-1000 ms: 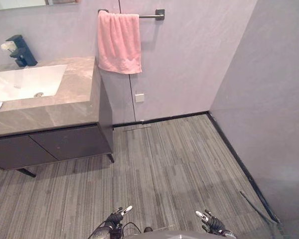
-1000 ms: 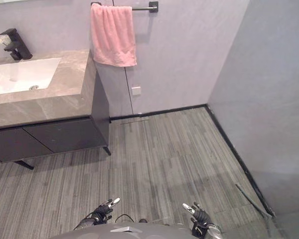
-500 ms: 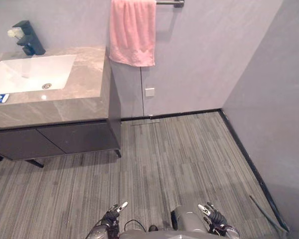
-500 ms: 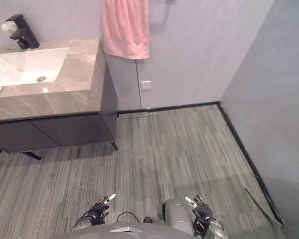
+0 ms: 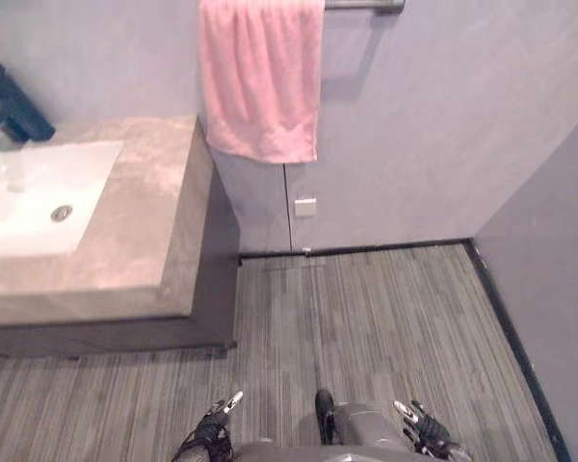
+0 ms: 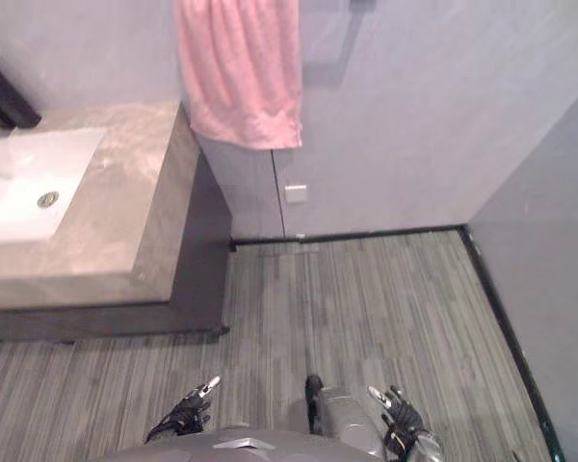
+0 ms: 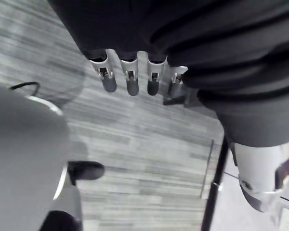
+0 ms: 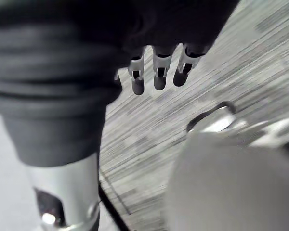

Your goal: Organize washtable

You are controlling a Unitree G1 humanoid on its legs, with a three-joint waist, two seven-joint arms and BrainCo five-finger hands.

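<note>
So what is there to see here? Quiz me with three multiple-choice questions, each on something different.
1. Where is the towel?
A. Over the tap
B. On a bar on the wall
C. In the sink

2. What colour is it?
A. Blue
B. White
C. Pink

3. What are the left hand and right hand doing?
A. Both open, holding nothing
B. Left holds the towel
C. Right grips the tap

Answers:
1 B: it hangs from the bar, just right of the counter.
2 C: it is plainly pink against the grey wall.
3 A: the fingers of both are straight and empty, low over the floor.
</note>
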